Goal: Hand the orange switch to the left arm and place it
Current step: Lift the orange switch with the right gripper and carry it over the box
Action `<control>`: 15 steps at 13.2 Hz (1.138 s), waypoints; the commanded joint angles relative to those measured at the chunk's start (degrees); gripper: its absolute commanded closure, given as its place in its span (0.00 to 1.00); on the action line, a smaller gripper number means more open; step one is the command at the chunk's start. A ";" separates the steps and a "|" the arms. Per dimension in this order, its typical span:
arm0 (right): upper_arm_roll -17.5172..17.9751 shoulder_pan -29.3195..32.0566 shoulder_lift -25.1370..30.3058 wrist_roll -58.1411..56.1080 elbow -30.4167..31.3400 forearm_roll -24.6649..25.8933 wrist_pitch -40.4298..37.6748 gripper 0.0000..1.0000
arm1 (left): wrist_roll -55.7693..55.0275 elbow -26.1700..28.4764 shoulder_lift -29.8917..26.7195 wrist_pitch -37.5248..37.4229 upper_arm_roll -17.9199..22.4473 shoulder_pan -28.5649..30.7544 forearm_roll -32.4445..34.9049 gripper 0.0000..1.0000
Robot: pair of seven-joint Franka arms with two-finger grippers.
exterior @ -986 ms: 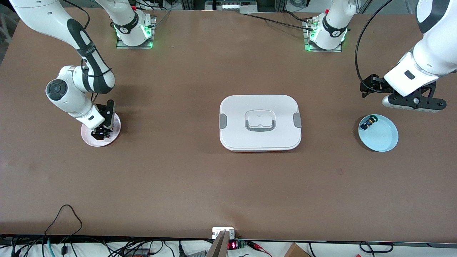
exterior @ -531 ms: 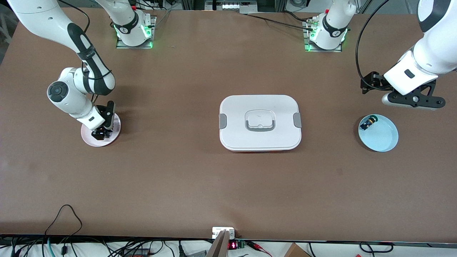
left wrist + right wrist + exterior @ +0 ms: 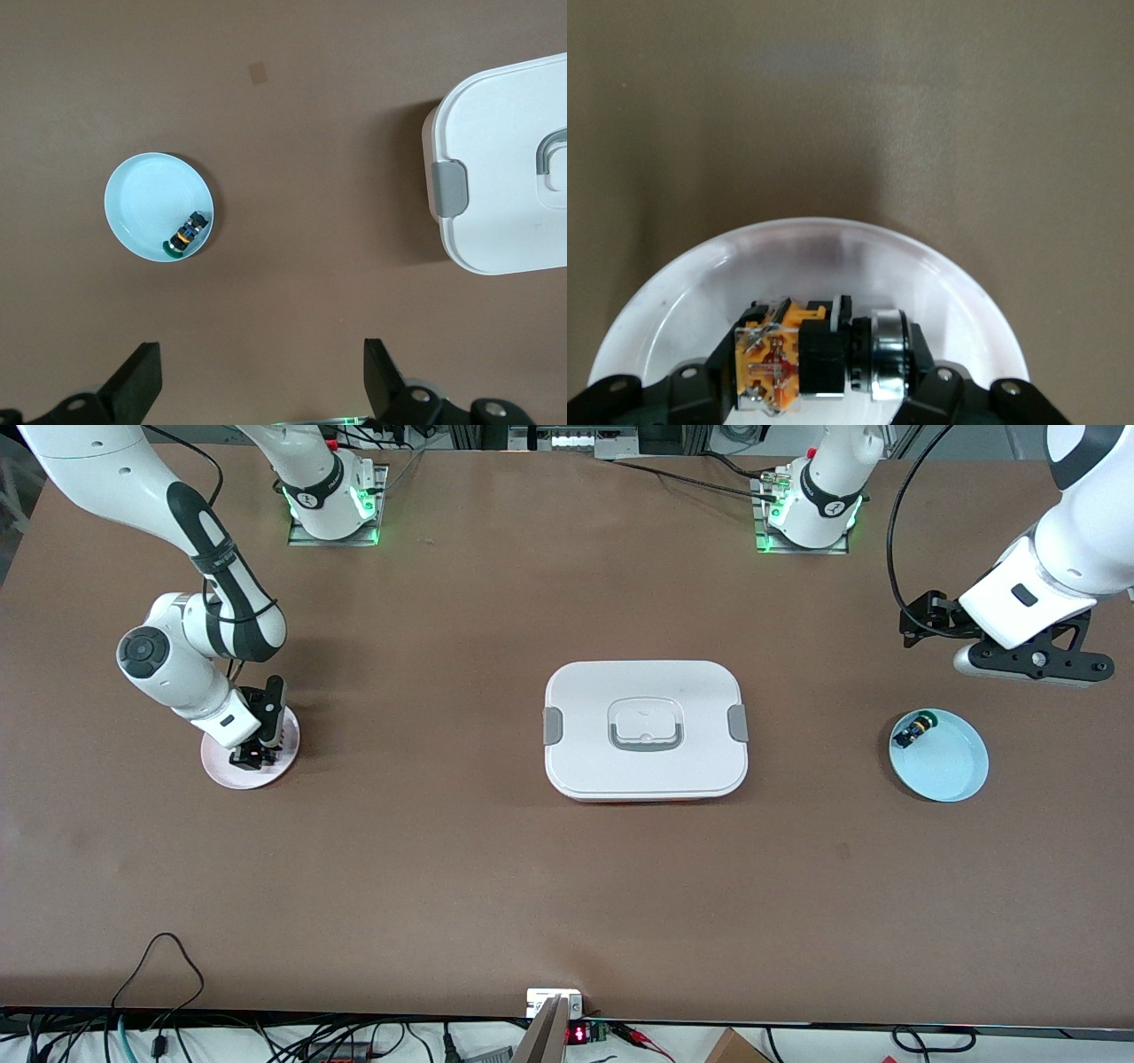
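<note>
The right gripper is down on a small pink plate that sits toward the right arm's end of the table, well apart from the box. In the right wrist view its two fingers are pressed together on the orange switch, which lies on its side in the plate, its orange block at one end and a silver ring at the other. The switch touches the plate's floor, clamped between the fingertips

The box, white with grey side clips and a grey-outlined lid handle, lies closed at the middle of the table, its lid flat

Toward the left arm's end of the table from the box lies a light blue plate, holding a second small switch with a yellow-green cap, close against the plate's rim on the edge nearest the box. The left gripper hangs in the air over bare table just beside the blue plate, on the side nearer the arms' bases; its fingers stand wide apart and hold nothing, and the left arm waits there
</note>
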State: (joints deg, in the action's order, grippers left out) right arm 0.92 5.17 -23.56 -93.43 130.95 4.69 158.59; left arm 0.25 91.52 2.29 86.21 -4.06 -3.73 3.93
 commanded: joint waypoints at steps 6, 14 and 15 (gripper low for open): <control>12.69 1.87 6.77 0.35 -7.27 -16.52 -18.30 0.90 | -0.42 -0.73 0.08 -0.52 0.01 0.13 -0.85 0.00; 22.11 -6.38 4.23 -0.25 -14.39 -54.90 -22.45 0.90 | 0.36 -3.00 3.67 -0.61 0.72 2.92 -12.43 0.00; 22.81 -8.05 2.83 -0.96 -15.80 -58.79 -22.45 0.90 | 0.28 -4.76 5.25 -1.65 0.54 3.46 -13.24 0.00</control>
State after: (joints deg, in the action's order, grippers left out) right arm 23.22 -0.22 -17.49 -93.24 118.35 -47.36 137.13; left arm 0.25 91.17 4.13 86.31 -3.49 -2.03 -6.47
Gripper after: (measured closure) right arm 0.278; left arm 0.000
